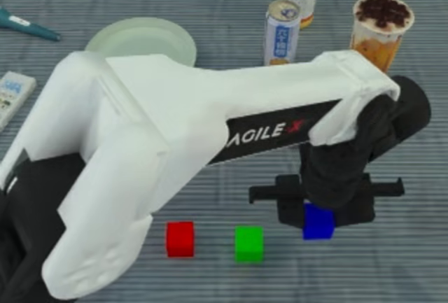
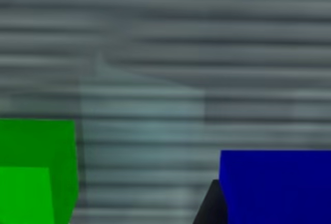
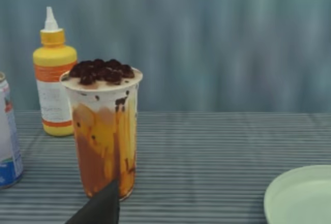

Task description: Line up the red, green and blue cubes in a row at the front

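Placing the last cube: the small bright red cube and the bright green cube sit apart at the striped surface's front; the left hand is clamped on the deep blue cube, which should settle level with them, equally spaced, before release.
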Action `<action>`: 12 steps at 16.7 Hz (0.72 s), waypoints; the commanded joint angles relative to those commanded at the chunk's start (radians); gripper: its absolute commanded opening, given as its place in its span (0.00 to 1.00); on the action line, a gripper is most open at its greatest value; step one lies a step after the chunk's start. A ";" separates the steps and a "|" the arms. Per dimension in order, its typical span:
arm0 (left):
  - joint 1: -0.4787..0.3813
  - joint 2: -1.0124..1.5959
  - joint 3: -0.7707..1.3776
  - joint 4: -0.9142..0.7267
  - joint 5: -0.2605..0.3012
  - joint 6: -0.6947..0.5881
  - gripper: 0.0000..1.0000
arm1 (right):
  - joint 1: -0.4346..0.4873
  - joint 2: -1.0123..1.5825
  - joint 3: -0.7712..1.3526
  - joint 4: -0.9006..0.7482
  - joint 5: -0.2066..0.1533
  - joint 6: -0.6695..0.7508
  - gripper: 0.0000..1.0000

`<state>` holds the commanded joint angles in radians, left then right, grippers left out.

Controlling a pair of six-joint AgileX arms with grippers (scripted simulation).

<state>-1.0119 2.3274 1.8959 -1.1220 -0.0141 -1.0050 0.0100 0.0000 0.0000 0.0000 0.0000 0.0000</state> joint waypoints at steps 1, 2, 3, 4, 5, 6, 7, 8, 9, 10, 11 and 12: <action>-0.001 0.007 -0.026 0.029 0.000 0.000 0.00 | 0.000 0.000 0.000 0.000 0.000 0.000 1.00; -0.001 0.012 -0.044 0.048 -0.001 0.000 0.00 | 0.000 0.000 0.000 0.000 0.000 0.000 1.00; -0.002 0.014 -0.052 0.056 -0.001 0.000 0.00 | 0.000 0.000 0.000 0.000 0.000 0.000 1.00; -0.002 0.015 -0.052 0.056 -0.001 0.000 0.00 | 0.000 0.000 0.000 0.000 0.000 0.000 1.00; -0.002 0.015 -0.052 0.056 -0.001 0.000 0.00 | 0.000 0.000 0.000 0.000 0.000 0.000 1.00; -0.002 0.015 -0.052 0.056 -0.001 0.000 0.00 | 0.000 0.000 0.000 0.000 0.000 0.000 1.00; -0.002 0.015 -0.052 0.056 -0.001 0.000 0.08 | 0.000 0.000 0.000 0.000 0.000 0.000 1.00; -0.002 0.015 -0.052 0.056 -0.001 0.000 0.15 | 0.000 0.000 0.000 0.000 0.000 0.000 1.00; -0.002 0.015 -0.052 0.056 -0.001 0.000 0.23 | 0.000 0.000 0.000 0.000 0.000 0.000 1.00; -0.002 0.015 -0.052 0.056 -0.001 0.000 0.30 | 0.000 0.000 0.000 0.000 0.000 0.000 1.00; -0.002 0.015 -0.052 0.056 -0.001 0.000 0.38 | 0.000 0.000 0.000 0.000 0.000 0.000 1.00; -0.002 0.015 -0.052 0.056 -0.001 0.000 0.45 | 0.000 0.000 0.000 0.000 0.000 0.000 1.00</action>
<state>-1.0138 2.3419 1.8441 -1.0656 -0.0151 -1.0052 0.0100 0.0000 0.0000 0.0000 0.0000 0.0000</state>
